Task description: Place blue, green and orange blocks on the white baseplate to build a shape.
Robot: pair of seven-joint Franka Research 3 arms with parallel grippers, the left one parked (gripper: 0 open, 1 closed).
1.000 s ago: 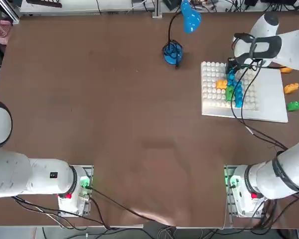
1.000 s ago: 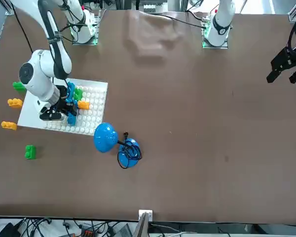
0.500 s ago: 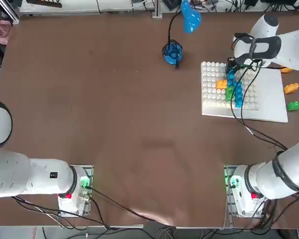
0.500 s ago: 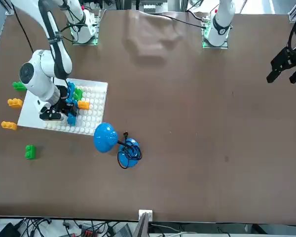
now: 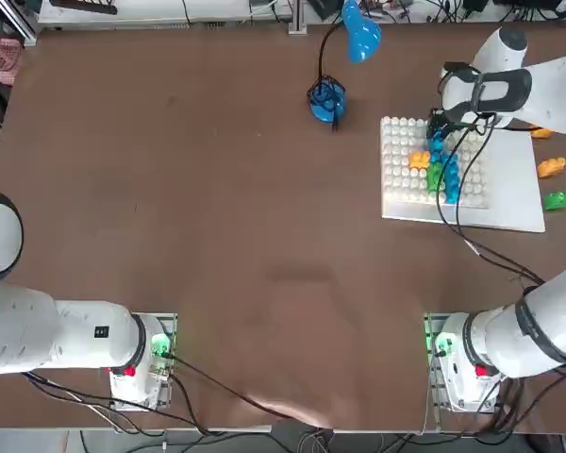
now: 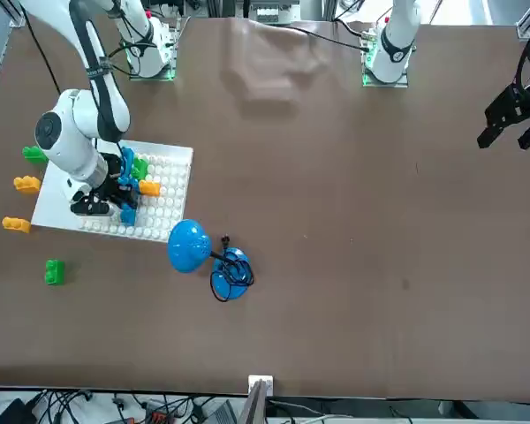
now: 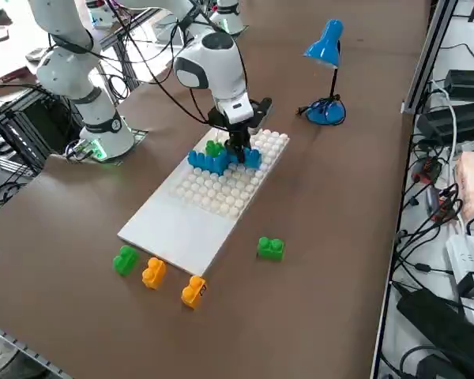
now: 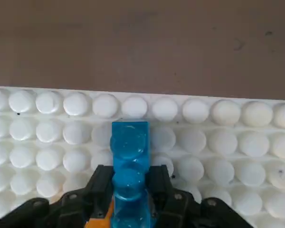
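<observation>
Right gripper (image 7: 238, 147) on blue bricks (image 7: 221, 160), white baseplate (image 7: 182, 229), blue lamp (image 7: 326, 47)

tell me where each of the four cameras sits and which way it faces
Top: overhead, looking down; both arm bases at the bottom.
Front: across the table, facing the robot; right arm at left.
Right side: raised, looking diagonally over the white baseplate.
Right wrist: on the arm, at the right gripper shut on a blue block.
All share the baseplate.

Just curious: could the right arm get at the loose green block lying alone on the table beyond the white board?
Probably not yet: the right gripper has its jaws shut on a blue block on the white baseplate. The green block itself lies unobstructed.
</observation>
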